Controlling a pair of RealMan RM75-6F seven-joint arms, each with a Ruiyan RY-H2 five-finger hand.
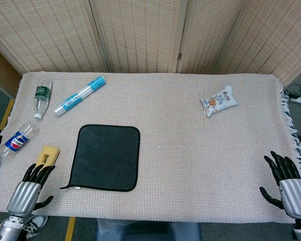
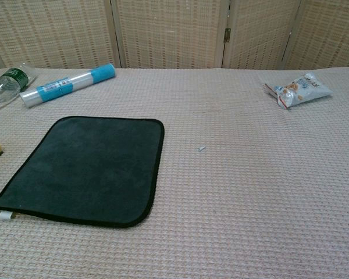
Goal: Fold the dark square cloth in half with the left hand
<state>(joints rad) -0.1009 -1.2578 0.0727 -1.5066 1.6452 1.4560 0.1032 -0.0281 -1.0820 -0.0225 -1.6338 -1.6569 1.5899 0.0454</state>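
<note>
The dark square cloth [image 1: 107, 157] lies flat and unfolded on the table, left of centre; in the chest view the cloth [image 2: 84, 168] fills the lower left, with a small white tag at its near left corner. My left hand [image 1: 30, 187] hovers at the table's front left edge, left of the cloth and apart from it, fingers spread and holding nothing. My right hand [image 1: 286, 182] is at the front right edge, fingers spread, empty. Neither hand shows in the chest view.
A yellow sponge [image 1: 47, 155] lies just left of the cloth. Two plastic bottles [image 1: 41, 96] [image 1: 16, 141] and a blue-and-white tube [image 1: 80, 95] lie at the left back. A snack bag [image 1: 218, 101] sits at the back right. The table [image 1: 210, 165] wears a woven cover.
</note>
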